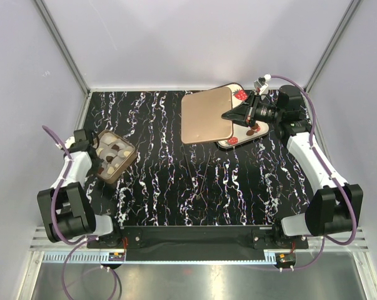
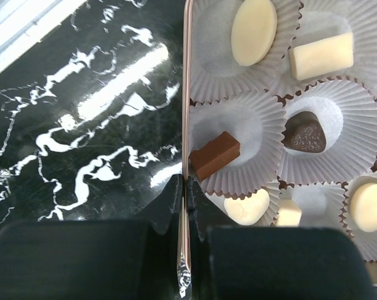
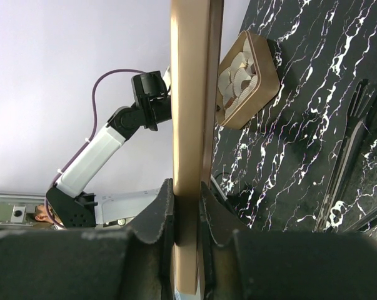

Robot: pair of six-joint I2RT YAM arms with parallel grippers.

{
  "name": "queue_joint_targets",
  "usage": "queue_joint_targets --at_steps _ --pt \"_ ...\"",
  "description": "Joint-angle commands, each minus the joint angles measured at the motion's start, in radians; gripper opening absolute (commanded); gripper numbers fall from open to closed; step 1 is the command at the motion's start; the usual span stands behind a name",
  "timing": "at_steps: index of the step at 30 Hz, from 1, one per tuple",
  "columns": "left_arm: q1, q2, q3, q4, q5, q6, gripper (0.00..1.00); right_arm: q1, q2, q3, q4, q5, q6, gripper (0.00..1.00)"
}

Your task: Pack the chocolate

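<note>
Left arm (image 1: 75,167) and right arm (image 1: 312,155): white links, black joints (purple cables (image 1: 299,82)).

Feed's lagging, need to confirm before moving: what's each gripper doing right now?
Left gripper: shut on the box wall.
Right gripper: shut on the lid edge.

The black, white-veined table (image 1: 194,181) has the following items on or above it. A flat brown lid (image 1: 206,114) is held in the air at 1 o'clock and overlaps the left part of a white tray (image 1: 224,144) printed with strawberries. A brown box (image 1: 129,161), lined with pleated white paper cups (image 2: 251,125), sits at 9 o'clock. In the right wrist view, dark tongs (image 3: 344,169) lie on the table at 3 o'clock.
</note>
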State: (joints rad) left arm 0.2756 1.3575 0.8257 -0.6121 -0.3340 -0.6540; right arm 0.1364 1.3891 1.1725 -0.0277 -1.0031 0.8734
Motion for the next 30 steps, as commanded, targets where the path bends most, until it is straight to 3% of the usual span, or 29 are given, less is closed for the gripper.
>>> queue_joint_targets --at_steps 1,14,19,20,21,24,26,30 --pt "-0.022 -0.038 -0.043 0.034 0.072 0.027 0.0 0.002 0.017 0.05 0.034 0.011 -0.016 0.0" --pt "-0.108 -0.084 -0.053 0.026 0.096 0.091 0.01 0.173 0.2 0.171 -0.037 0.063 -0.085 0.0" --pt "-0.111 -0.124 -0.019 -0.009 0.056 0.086 0.27 0.258 0.33 0.274 -0.022 0.034 -0.109 0.0" --pt "-0.111 -0.132 -0.01 -0.027 0.047 0.083 0.35 0.275 0.352 0.312 -0.015 0.023 -0.111 0.0" --pt "-0.111 -0.136 0.003 -0.035 0.036 0.082 0.51 0.298 0.373 0.334 -0.008 0.012 -0.113 0.0" --pt "-0.11 -0.162 0.061 -0.066 0.006 0.082 0.68 0.342 0.465 0.421 0.006 -0.014 -0.103 0.0" --pt "-0.095 -0.172 0.117 -0.093 0.009 0.085 0.73 0.362 0.546 0.496 0.056 -0.041 -0.082 0.0" --pt "0.067 -0.195 0.222 -0.114 0.139 0.093 0.74 0.43 0.726 0.703 0.045 -0.12 -0.053 0.0"
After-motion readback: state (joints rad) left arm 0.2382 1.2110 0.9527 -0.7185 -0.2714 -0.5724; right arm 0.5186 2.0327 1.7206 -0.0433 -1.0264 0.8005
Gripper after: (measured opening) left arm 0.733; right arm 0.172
